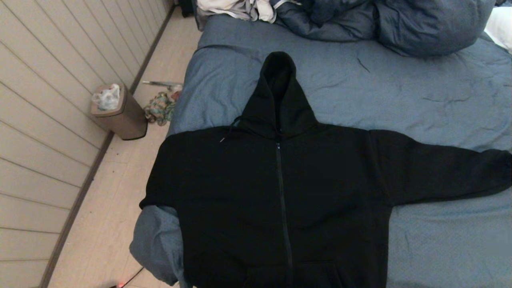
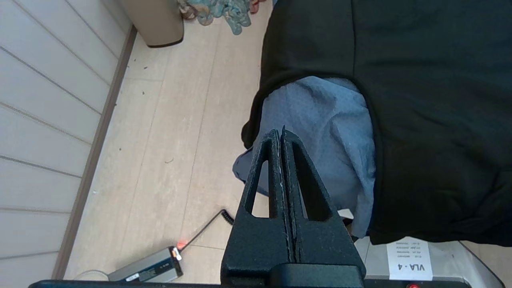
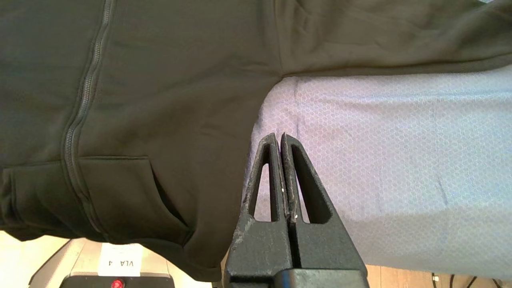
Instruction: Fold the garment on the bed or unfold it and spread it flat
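The bed [image 1: 400,96] fills most of the head view, its blue-grey sheet wrinkled. The garment [image 1: 280,180], a black zip-front hoodie, lies spread flat face-up on the near left part of it, hood pointing away, one sleeve draping over the bed's left edge. The left gripper [image 2: 281,134] hangs above that corner, fingers pressed together, empty. The right gripper [image 3: 280,138] hovers beside the hoodie's hem, likewise closed on nothing.

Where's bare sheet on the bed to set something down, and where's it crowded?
Free: wrinkled blue-grey sheet of the bed, between the black zip-front hoodie's hood, its outstretched sleeve and the puffy blue-grey duvet. Also the strip below that sleeve, beside the hoodie's body. Crowded: the head of the bed, under the duvet and white and grey cloth; the near left corner, overhung by the hoodie.
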### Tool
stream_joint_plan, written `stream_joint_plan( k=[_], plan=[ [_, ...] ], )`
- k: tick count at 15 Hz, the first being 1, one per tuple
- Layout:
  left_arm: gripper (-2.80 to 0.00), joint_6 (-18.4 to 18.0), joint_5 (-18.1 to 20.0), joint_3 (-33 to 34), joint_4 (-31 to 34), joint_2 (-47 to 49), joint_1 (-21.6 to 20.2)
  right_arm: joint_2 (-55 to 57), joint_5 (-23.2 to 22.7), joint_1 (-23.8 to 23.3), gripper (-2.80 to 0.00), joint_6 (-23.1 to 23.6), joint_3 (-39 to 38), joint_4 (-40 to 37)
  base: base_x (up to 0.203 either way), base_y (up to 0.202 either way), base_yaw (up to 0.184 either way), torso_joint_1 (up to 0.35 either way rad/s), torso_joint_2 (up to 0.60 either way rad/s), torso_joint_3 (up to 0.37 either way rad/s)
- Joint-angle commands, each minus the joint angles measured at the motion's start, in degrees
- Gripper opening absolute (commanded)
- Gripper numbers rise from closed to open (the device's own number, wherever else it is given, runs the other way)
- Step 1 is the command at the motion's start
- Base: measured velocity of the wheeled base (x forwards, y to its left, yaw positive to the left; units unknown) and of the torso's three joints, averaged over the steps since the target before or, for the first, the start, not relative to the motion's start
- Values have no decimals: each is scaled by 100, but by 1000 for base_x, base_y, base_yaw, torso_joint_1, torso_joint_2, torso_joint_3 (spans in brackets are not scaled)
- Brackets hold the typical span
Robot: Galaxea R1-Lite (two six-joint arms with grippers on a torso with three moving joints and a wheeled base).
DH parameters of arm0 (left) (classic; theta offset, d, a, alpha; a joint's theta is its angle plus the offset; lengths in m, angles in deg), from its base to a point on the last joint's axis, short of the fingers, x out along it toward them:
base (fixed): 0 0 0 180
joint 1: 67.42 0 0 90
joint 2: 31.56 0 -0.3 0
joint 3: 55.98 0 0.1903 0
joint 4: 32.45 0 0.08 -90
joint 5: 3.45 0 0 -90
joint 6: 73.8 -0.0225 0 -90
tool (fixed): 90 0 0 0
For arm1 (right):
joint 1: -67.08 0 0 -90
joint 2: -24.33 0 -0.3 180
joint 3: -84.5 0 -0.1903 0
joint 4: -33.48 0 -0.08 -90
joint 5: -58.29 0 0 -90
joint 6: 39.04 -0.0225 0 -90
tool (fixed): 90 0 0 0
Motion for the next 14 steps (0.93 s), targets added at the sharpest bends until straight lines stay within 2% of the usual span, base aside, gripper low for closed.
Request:
stream_joint_plan(
  k=[1, 2, 3, 4, 7, 14],
  plan=[
    [-280, 1, 0, 0, 18, 19, -2, 29, 12, -4, -280, 10, 11, -30, 0, 0, 0, 0, 0, 0],
    [-280, -8, 0, 0, 27, 19, -2, 29, 1, -4, -280, 174, -9, -5, 0, 0, 0, 0, 0, 0],
    [-280, -8, 0, 0, 27, 19, -2, 29, -76, -2, -280, 563, -20, 11, 0, 0, 0, 0, 0, 0],
    [-280, -8, 0, 0, 27, 19, -2, 29, -129, -2, -280, 609, -29, 31, 0, 0, 0, 0, 0, 0],
    [-280, 1, 0, 0, 18, 19, -2, 29, -80, -2, -280, 288, -62, 138, 0, 0, 0, 0, 0, 0],
    [-280, -8, 0, 0, 18, 19, 15, 21, -80, -2, -280, 180, -61, 139, 0, 0, 0, 0, 0, 0]
  ],
)
